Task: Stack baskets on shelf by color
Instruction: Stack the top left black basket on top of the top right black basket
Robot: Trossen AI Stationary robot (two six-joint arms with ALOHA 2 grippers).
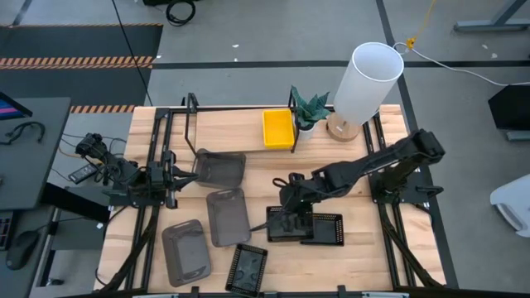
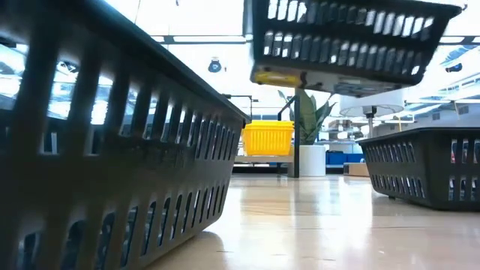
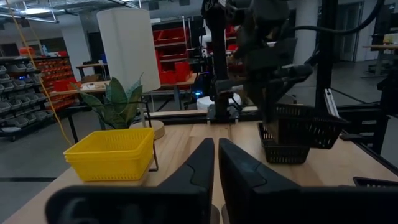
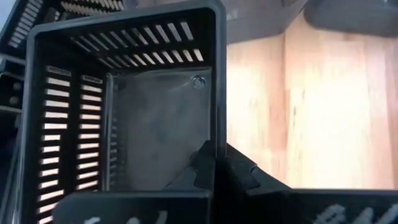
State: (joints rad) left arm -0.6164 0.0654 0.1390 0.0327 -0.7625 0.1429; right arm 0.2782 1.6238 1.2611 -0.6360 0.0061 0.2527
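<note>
Black baskets are the matter in hand: the right gripper (image 1: 286, 217) has one black basket (image 2: 349, 41) pinched by its rim, the wall caught between narrow jaws as the right wrist view shows, and the low view has it hanging tilted, clear of the bench (image 1: 348, 257). Gripping the rim leaves the underside free, which I judge suits lowering it into another basket. From the bench's centre in the high view, this lifted basket sits at about five o'clock, right beside a second black basket (image 1: 325, 229) resting flat, likely its nesting partner. A third black basket (image 1: 247, 269) lies at six o'clock near the front edge.

One yellow basket (image 1: 278, 127) already rests on the shelf (image 1: 232, 124) at twelve o'clock, beside a potted plant (image 1: 310, 110) and a white lamp (image 1: 364, 81). Smoky-grey baskets are scattered on the left half: one (image 1: 220, 168) at ten o'clock, one (image 1: 228, 215) at seven, one (image 1: 185, 251) at eight near the front.

The left gripper (image 3: 214, 163) waits at nine o'clock, jaws nearly closed on nothing, facing across the bench.
</note>
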